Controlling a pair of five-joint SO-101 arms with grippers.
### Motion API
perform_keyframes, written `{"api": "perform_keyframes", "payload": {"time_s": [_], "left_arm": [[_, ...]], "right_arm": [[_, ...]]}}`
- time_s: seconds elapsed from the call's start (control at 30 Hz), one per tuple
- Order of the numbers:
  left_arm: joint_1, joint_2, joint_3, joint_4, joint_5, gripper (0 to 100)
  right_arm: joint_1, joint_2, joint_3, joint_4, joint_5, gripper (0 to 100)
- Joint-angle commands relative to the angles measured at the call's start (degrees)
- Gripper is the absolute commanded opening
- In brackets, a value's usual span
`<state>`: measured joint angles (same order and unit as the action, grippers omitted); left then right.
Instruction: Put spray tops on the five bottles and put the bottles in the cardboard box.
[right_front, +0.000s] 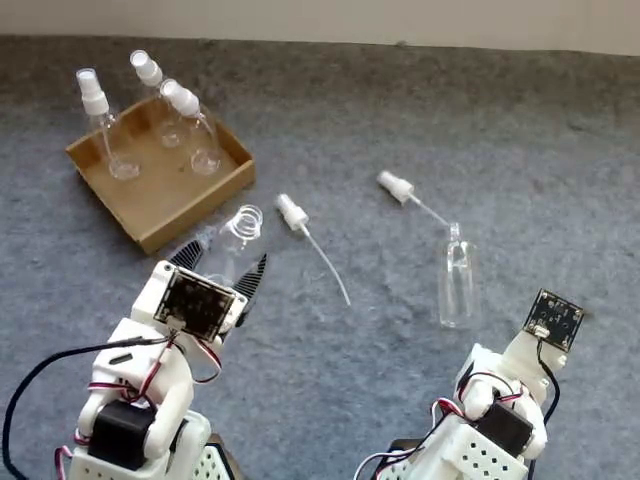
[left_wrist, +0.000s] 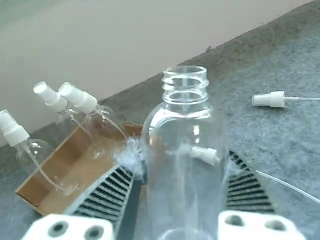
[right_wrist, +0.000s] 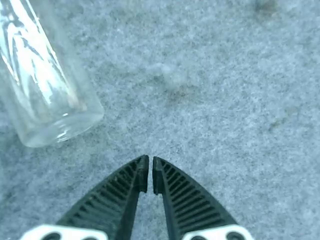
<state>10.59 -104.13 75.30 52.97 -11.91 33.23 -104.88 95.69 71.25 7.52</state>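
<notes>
The uncapped bottle is the thing in hand. It is clear, seemingly upright with its threaded neck open, and it is grasped between the fingers of your left end effector, near the closest corner of the cardboard box. Three capped bottles already stand inside the box, so by my reading you are on the fourth bottle, at the capping step.

The loose spray top lies on the grey tabletop just beside the held bottle, on the side away from the box, with its thin dip tube trailing back toward the arms. Farther out, a second spray top lies with its tube reaching to the neck of the fifth bottle, which is on its side. I cannot tell whether the tube tip is inside that neck. Your right end effector hovers low near that bottle's base, clenched on nothing.

The next move likely calls for the right arm to open, cross to the loose spray top, lift it by its white head and feed the tube down into the open neck — while your left holds the bottle steady.
</notes>
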Motion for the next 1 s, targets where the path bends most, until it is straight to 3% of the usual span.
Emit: {"api": "perform_keyframes", "payload": {"time_s": [0.0,0.17,0.73,0.97], "left_arm": [[0.5,-0.7,0.5,-1.0,9.6,8],[0.5,-0.7,4.4,-7.4,15.7,8],[0.4,-0.7,19.1,-23.2,15.6,9],[-6.3,-0.7,21.8,-30.5,15.8,9]], "right_arm": [[0.2,-0.3,7.7,0.4,0.5,1.9],[0.2,-0.3,7.7,0.4,0.5,1.9],[0.1,-0.3,7.7,0.4,0.5,1.9],[0.1,-0.3,7.7,0.4,0.5,1.9]]}}
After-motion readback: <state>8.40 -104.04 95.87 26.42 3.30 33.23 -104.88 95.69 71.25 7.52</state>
